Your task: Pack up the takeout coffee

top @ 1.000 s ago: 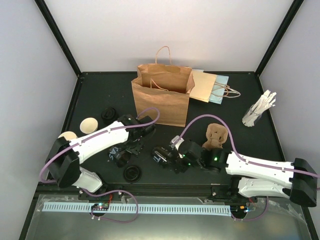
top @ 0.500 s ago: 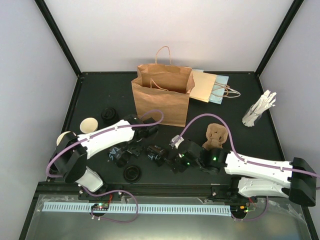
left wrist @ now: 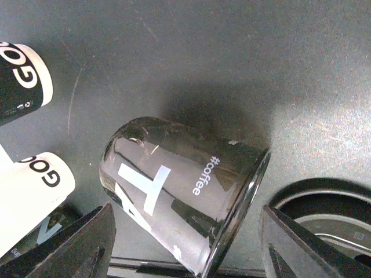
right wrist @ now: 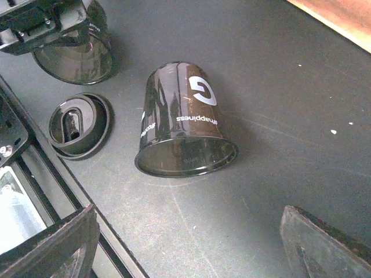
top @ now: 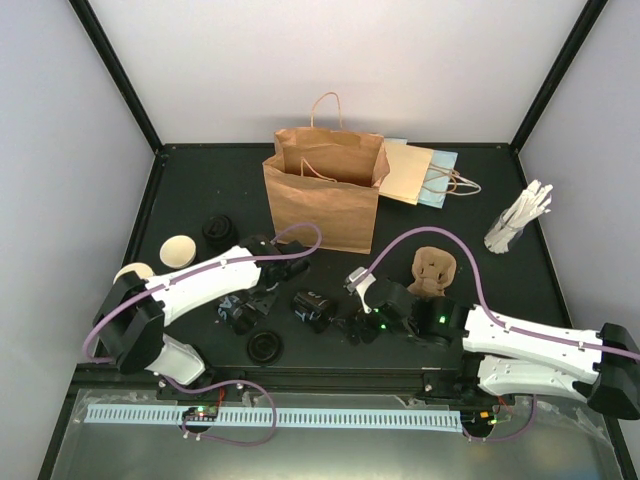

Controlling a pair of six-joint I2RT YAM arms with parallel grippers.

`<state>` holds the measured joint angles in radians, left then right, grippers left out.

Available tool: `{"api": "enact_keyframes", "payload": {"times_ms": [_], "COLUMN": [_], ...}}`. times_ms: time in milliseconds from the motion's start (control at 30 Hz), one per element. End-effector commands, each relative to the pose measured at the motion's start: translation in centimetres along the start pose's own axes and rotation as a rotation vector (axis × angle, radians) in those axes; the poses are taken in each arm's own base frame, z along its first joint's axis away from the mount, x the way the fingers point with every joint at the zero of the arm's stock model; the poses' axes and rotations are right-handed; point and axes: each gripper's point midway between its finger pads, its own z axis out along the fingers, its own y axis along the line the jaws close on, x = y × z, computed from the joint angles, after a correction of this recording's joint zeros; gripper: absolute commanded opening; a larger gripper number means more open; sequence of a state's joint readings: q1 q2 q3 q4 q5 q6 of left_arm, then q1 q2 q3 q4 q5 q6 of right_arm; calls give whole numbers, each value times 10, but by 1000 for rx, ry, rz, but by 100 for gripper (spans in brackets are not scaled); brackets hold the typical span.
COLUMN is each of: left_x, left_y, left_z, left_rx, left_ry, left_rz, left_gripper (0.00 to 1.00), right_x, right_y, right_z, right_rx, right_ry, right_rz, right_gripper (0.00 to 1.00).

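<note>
A glossy black cup (right wrist: pixel 184 119) lies on its side on the dark tabletop (right wrist: pixel 278 98), its mouth towards the camera. A black lid (right wrist: pixel 78 124) rests just left. A second black cup (right wrist: pixel 75 58) lies upper left. The gripper (right wrist: pixel 188 234) is spread wide.

This is a robot test cell in a lab: blank pale walls (top: pixel 330 60) and black frame posts (top: pixel 112 72) box in a dark matte surface (top: pixel 200 180), with two white arms (top: pixel 200 280) bolted at its near edge. Café goods — paper bags (top: pixel 320 205), a pulp carrier (top: pixel 432 270), a holder of stirrers (top: pixel 520 218) — lie on it.
</note>
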<state>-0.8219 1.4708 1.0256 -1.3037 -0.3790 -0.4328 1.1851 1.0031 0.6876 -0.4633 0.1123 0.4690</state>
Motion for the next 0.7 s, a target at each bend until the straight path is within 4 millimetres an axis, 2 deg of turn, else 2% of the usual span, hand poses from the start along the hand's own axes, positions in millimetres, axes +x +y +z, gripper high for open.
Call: {"api": "enact_keyframes", "payload": {"times_ms": [0, 200, 400, 567, 667], "left_x": [-5, -5, -5, -7, -7], "left_y": [11, 23, 20, 26, 24], "left_z": [3, 15, 22, 24, 23], "left_rx": [-41, -24, -6, -17, 0], "left_ry": [-12, 38, 79, 102, 117], "left_rz": [-23, -87, -78, -106, -105], "left_gripper": [69, 64, 53, 39, 42], "right_x": [-11, -14, -16, -17, -17], "right_y": [2, 3, 2, 3, 4], "right_z": [-10, -13, -16, -15, -15], "right_rx": [2, -7, -6, -7, -9], "right_ry": [-29, -47, -62, -62, -61], "right_rz": [-25, -22, -21, -26, -28], "right_gripper": [88, 89, 89, 89, 89]}}
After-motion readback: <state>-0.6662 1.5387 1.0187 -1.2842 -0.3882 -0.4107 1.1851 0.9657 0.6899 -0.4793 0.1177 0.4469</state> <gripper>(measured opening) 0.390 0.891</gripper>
